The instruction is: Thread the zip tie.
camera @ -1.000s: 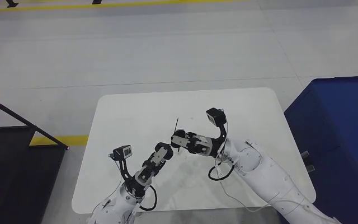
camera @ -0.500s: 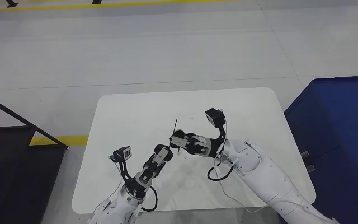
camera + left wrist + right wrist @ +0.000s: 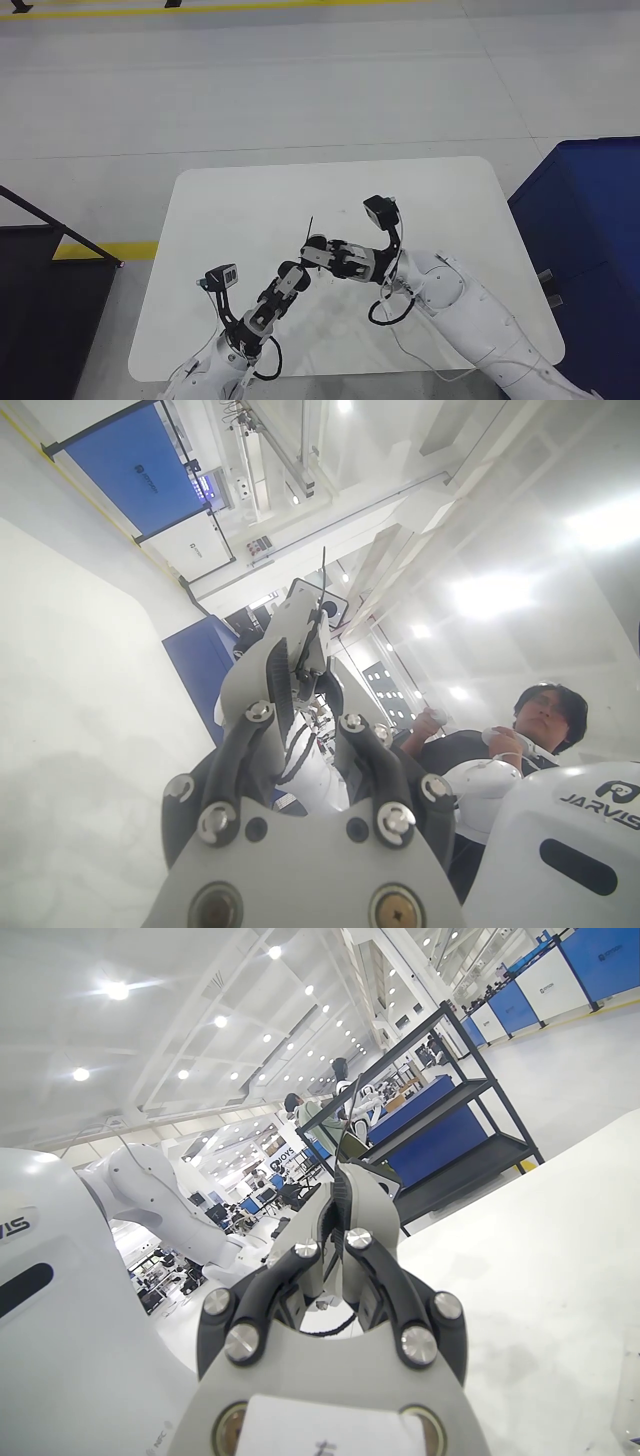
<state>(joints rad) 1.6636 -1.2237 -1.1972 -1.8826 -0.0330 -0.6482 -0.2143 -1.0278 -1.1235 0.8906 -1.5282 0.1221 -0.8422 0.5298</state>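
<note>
Right end effector (image 3: 314, 246) has crept slightly leftward; pressed together, it pinches the zip tie (image 3: 308, 228), tail upright, above the tabletop (image 3: 230, 200). Left end effector (image 3: 296, 272) hangs spread just beside the zip tie. Threading likely wants tip and head slot squarely aligned, closing slowly

print | logo on blue wall panel (image 3: 125, 470) | too small to read

The zip tie (image 3: 309, 228) is black. The table (image 3: 240, 200) is plain white. The right gripper (image 3: 345, 1173) is pale grey with black ribbed pads (image 3: 330, 1218). The bin (image 3: 590, 230) is deep blue and the floor line (image 3: 250, 7) is yellow.
</note>
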